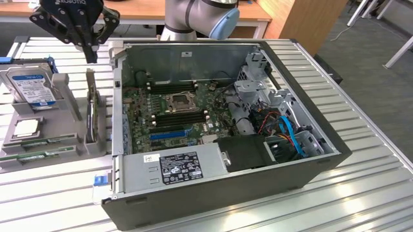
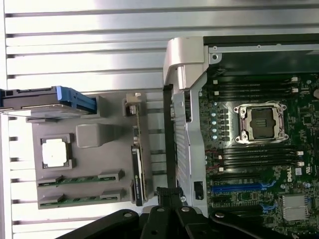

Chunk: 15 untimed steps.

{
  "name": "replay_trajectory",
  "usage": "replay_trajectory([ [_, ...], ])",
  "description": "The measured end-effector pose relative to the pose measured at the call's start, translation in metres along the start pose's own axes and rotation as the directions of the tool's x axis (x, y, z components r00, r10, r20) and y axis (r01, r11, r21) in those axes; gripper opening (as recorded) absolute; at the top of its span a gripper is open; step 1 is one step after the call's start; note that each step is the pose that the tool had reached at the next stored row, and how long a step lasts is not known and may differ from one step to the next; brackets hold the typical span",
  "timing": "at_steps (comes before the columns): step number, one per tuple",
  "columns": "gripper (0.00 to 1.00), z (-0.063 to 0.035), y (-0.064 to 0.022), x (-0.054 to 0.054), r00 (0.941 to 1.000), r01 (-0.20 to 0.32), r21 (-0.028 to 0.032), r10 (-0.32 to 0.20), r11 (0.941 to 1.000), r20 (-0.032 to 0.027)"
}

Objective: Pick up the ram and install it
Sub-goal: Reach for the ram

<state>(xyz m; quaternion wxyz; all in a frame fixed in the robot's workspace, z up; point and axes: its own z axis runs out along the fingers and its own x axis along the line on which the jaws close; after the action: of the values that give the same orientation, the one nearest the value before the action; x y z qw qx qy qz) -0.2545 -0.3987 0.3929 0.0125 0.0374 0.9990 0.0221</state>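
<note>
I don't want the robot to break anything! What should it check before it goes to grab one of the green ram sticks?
1. The ram sits ready in the gray holder: ok, two sticks lie in its grooves.
2. The gripper is free: ok, it holds nothing.
3. It is open for grabbing: not ok, it is shut.
4. It is at the ram: not ok, it hangs apart from both sticks.
5. The computer case is open: ok, the motherboard shows.
6. The black memory slots are free: ok, they look empty.
</note>
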Motion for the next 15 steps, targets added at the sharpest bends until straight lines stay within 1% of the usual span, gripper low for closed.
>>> replay_trajectory([
  [15, 0.10, -0.0007, -0.0021, 0.028, 1.0000, 0.000, 0.0001, 0.000, 1.0000, -0.0001],
])
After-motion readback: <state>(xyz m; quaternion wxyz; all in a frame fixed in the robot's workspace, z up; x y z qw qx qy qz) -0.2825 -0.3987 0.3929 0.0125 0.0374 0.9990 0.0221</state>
